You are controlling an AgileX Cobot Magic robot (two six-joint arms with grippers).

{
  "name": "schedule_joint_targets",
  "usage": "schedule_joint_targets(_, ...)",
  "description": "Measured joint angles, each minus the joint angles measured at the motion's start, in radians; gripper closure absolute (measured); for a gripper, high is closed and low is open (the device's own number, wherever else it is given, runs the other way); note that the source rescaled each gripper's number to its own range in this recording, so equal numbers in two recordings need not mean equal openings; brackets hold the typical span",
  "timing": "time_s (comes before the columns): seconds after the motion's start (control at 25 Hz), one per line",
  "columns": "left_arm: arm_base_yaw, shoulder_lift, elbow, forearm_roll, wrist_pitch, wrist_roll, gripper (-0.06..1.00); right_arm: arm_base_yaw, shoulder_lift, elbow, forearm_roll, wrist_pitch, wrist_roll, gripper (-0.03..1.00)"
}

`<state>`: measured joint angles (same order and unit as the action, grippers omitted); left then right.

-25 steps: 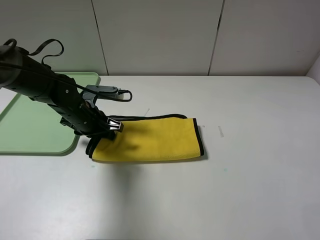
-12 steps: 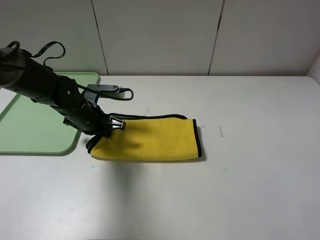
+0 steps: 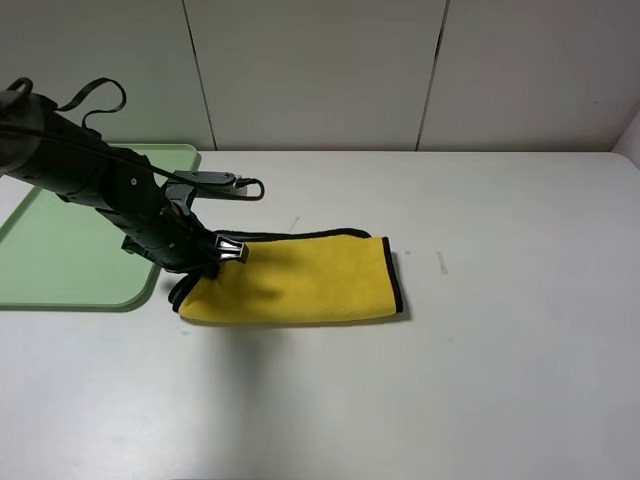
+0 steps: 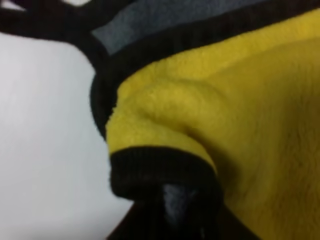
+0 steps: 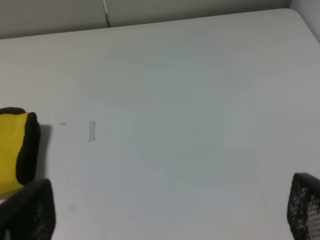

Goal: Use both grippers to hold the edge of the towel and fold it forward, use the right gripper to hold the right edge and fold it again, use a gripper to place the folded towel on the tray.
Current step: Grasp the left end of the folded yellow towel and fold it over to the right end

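At the nine-o'clock end of the folded yellow towel point(image 3: 300, 280), its black-trimmed edge point(image 4: 160, 167) is clamped by the left gripper point(image 3: 228, 250). The cloth is spread on the white table point(image 3: 500, 350), the mint-green tray point(image 3: 60, 270) just beside it at nine o'clock. The right gripper point(image 5: 167, 215) is held wide apart, empty. Placement is judged in hand: a lift and a carry onto the tray are called for.

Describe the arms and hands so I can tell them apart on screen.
The left arm is matt black and tubular, with black cables looping off it and a grey bracket near the wrist. The left hand is black too, with a small silvery piece. Of the right hand only two black fingertips show, with a dotted texture. The right arm is out of view.
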<state>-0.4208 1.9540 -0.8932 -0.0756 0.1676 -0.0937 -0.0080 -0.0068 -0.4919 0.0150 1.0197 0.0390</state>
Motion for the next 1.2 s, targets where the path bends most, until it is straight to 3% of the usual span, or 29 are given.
schedule_joint_targets(0.64,0.014,-0.223,0.007,0.014,0.215,-0.006,0.87,0.000,0.000,0.000,0.000,0.000,0.000,-0.03)
schedule_joint_targets(1.0,0.048,-0.327,-0.080,0.166,0.435,-0.092,0.87,0.000,0.000,0.000,0.000,0.000,0.000,-0.03)
schedule_joint_targets(1.2,0.048,-0.330,-0.165,0.184,0.539,-0.105,0.87,0.000,0.000,0.000,0.000,0.000,0.000,-0.03)
